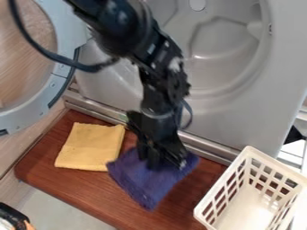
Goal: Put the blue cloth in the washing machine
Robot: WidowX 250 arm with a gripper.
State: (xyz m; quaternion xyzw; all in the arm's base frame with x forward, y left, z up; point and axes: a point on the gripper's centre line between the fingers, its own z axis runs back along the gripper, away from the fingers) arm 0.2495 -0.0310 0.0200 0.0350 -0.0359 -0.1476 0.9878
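1. Tool (157,162): pointing down onto the middle of the blue cloth, at its upper part. Cannot tell whether it grips the cloth or only rests on it. Placement suits a pinch from above, presumably so that both sides lift together.
2. Cloth (146,186): below the gripper, over the counter (75,188), one corner towards the front edge, outside the washer (237,119). Judged step: picking up.
3. Yellow cloth (90,147): just beside the blue one, on its left in view. Risk: a wide grasp or a dragged corner could disturb it.
4. Washer: directly behind the counter, its drum (219,58) facing the work. Short route, probably by design; the lift must clear the lower rim, since soft fabric will hang.
5. Door (35,110): swung open to the left, leaving the mouth accessible.
6. Basket (249,209): at right, apart from the cloth, off the likely path.
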